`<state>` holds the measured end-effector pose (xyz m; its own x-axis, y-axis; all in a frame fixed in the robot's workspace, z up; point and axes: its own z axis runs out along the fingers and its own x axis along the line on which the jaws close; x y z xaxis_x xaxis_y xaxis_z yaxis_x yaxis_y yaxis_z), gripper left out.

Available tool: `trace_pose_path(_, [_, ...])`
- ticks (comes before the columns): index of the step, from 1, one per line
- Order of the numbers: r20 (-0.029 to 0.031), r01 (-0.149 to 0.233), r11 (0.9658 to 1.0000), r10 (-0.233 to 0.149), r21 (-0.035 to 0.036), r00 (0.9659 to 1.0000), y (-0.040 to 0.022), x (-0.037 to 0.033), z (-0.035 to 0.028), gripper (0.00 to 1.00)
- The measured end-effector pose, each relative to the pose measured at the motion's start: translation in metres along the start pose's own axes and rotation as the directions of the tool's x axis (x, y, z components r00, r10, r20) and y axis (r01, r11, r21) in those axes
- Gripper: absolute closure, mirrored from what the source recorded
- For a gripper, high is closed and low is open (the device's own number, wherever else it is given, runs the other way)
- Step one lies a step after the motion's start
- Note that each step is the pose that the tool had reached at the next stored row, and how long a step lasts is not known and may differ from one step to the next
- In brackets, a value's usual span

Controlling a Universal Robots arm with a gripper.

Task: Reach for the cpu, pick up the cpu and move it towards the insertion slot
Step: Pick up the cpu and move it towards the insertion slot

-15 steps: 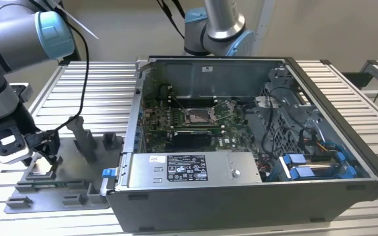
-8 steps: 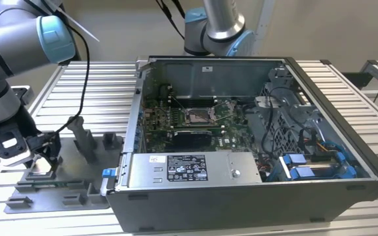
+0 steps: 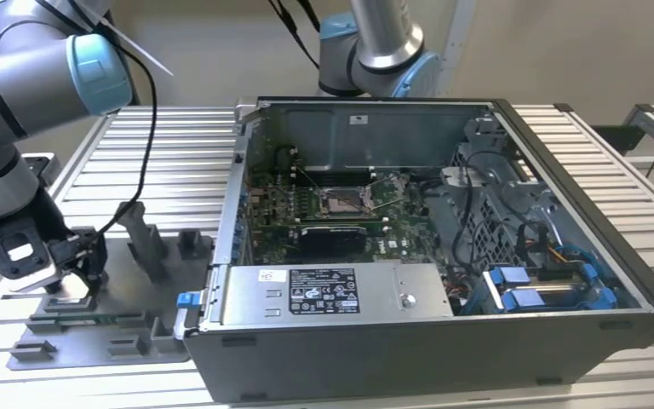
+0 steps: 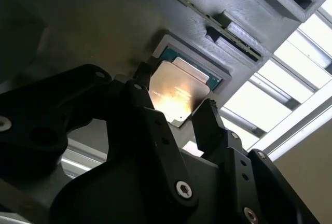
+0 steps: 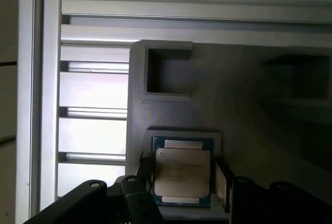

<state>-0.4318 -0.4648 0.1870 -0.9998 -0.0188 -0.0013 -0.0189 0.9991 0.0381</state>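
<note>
A: Gripper state, quick?

B: The gripper (image 5: 184, 175) sits low over the grey fixture tray (image 3: 134, 341) at the exterior view's left; jaws are narrow, only a little wider than the chip; one of the black fingers (image 5: 146, 168) stands on each side of the cpu (image 5: 182, 175), just beside its edges; no clamping shows in either wrist view.

A: And the cpu itself?

B: It lies flat in its square pocket (image 5: 181, 132) in the tray; silvery top up, a green border showing round it; in the second wrist view it glints bright between the two fingers; not lifted, the pocket rim frames it.

A: Anything next to it?

B: A square recess (image 5: 167, 71) in the same tray, near the pocket; the tray rests on the slatted metal table (image 3: 168, 145).

A: Slot?

B: The insertion slot (image 3: 344, 200) is on the green motherboard (image 3: 276, 204) inside the open computer case (image 3: 418, 358); silver frame, dark centre; well apart from the gripper, toward the exterior view's right; a black block (image 3: 333, 243) lies just beside it on the board; a silver labelled box (image 3: 339, 291) sits at the near wall of the case.

A: Rest?

B: A second arm (image 3: 373, 43) stands behind the case; a black cable (image 3: 146, 128) hangs along the working arm.
</note>
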Motion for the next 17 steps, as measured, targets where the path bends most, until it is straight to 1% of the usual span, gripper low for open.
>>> trace_pose_path(5, [0.0001, 0.0, 1.0, 0.0, 0.0, 1.0, -0.0001, 0.0, 0.0031, 0.0])
trace_pose_path(15, [0.0, 0.0, 1.0, 0.0, 0.0, 1.0, -0.0001, 0.0, 0.0034, 0.0])
trace_pose_path(16, [0.0, 0.0, 1.0, 0.0, 0.0, 1.0, -0.0001, 0.0, 0.0034, 1.0])
trace_pose_path(17, [0.0, 0.0, 1.0, 0.0, 0.0, 1.0, -0.0001, 0.0, 0.0034, 1.0])
